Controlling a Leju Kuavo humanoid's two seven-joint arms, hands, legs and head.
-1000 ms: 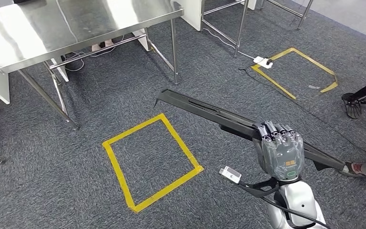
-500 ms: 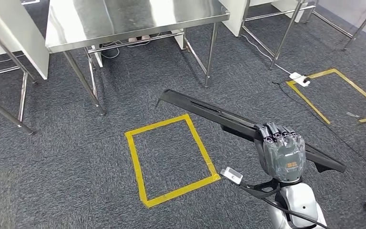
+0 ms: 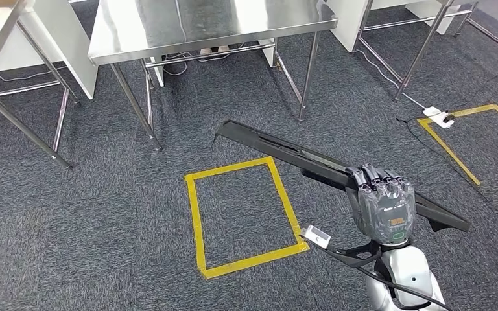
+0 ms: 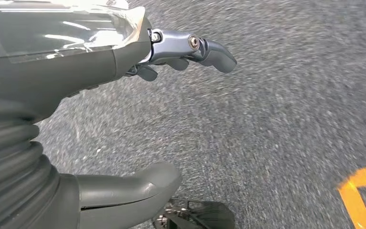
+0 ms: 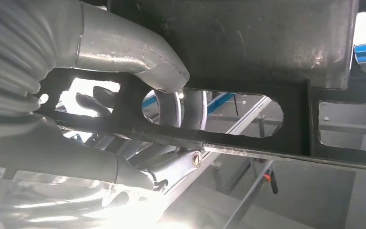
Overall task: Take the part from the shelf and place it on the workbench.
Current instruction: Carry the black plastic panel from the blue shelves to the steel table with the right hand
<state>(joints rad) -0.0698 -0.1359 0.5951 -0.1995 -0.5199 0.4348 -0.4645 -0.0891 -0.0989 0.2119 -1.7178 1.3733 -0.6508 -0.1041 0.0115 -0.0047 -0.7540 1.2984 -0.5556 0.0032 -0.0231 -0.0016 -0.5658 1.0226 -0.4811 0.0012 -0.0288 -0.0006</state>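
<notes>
Head view: a long black part [image 3: 311, 161] is gripped by the right hand [image 3: 381, 206], fingers curled over its edge, and is carried above grey carpet [image 3: 104, 214], near a yellow tape rectangle [image 3: 243, 217] and short of the steel workbench [image 3: 207, 26]. The left hand [image 4: 76, 95] is seen holding nothing, fingers apart.

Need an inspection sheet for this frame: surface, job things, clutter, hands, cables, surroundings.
Surface: steel workbench top bare where seen.
Job things: long black part held off the floor, not on the bench.
Clutter: nothing seen.
Hands: right hand grips the part near one end; left hand holds nothing, above the carpet.
Cables: power strip with a cord on the carpet; cords under the bench.
Surroundings: grey carpet, yellow tape square, more steel tables.
</notes>
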